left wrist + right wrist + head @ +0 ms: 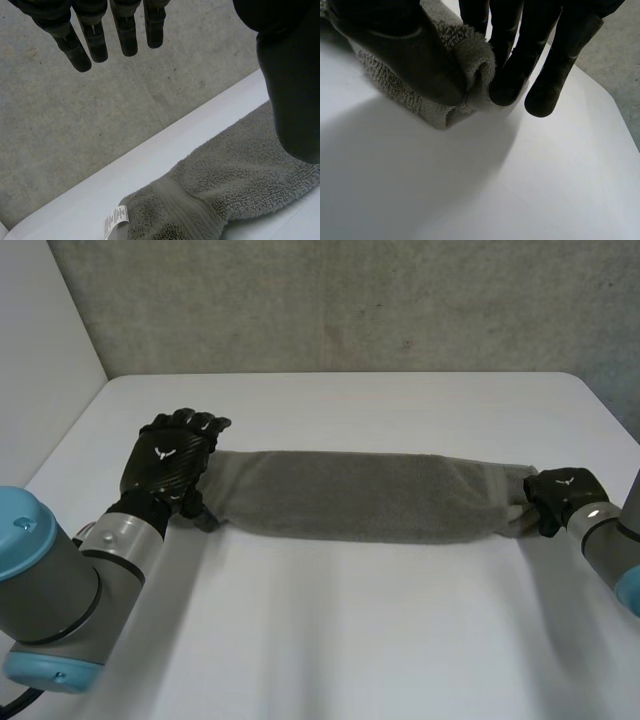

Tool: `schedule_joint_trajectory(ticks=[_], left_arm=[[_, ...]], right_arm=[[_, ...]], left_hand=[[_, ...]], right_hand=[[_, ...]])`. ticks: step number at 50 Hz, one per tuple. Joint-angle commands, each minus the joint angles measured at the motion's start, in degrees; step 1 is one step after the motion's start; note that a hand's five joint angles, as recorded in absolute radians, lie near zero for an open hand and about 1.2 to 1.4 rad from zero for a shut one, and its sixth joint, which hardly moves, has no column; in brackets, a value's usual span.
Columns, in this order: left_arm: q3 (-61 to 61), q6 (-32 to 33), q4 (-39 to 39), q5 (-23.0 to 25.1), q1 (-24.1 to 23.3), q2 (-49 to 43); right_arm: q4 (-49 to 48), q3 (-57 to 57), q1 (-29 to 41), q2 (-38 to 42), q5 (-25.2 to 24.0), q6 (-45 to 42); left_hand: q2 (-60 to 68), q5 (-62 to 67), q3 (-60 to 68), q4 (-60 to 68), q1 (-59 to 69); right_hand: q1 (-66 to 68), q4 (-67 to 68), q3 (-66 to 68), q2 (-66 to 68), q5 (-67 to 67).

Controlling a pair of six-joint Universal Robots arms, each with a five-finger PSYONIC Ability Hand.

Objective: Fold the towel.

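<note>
A grey towel (360, 495) lies in a long folded strip across the white table (350, 640). My left hand (170, 460) is at the strip's left end, with its fingers (125, 35) straight and open above the towel (235, 175) and not gripping it. A white label (116, 220) sticks out of that end. My right hand (562, 492) is at the strip's right end. There its thumb (405, 45) and fingers pinch a bunched bit of the towel (470, 55) just above the table.
A grey rough wall (350, 300) stands behind the table's far edge, and a pale wall (40, 340) is at the left. Bare table surface (520, 175) spreads in front of the towel.
</note>
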Motion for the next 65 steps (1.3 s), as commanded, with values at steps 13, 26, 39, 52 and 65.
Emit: schedule_joint_trajectory(ticks=[13,26,39,52,65], left_arm=[[-0.65,0.04,-0.06,-0.04,-0.37,0.48],[-0.65,0.21,0.03,-0.04,-0.72,0.04],[-0.65,0.21,0.21,-0.13,-0.81,-0.92],[-0.65,0.21,1.00,-0.13,-0.90,-1.98],[2.95,0.30,1.00,-0.13,-4.23,-2.77]], right_arm=[[9.14,-9.02,-14.94,-1.93,0.87,-20.86],[8.79,-22.89,14.80,-4.65,1.40,-18.22],[4.23,-24.57,38.05,9.13,1.49,-18.49],[2.73,-19.83,34.45,3.08,7.02,-8.03],[1.50,2.67,21.27,-8.43,3.95,-1.88]], left_hand=[[-4.30,-12.26,-3.49,-4.49,-4.66],[-4.30,-12.26,-3.49,-4.49,-4.66],[-4.30,-12.26,-3.49,-4.49,-4.66],[-4.30,-12.26,-3.49,-4.49,-4.66],[-3.92,-11.88,-3.11,-4.11,-4.28]], right_hand=[[4.62,3.19,4.37,6.30,4.05],[4.62,3.19,4.37,6.30,4.05],[4.62,3.19,4.37,6.30,4.05],[-64.62,-66.05,-64.88,-62.94,-65.19],[-63.61,-65.04,-63.87,-61.93,-64.18]])
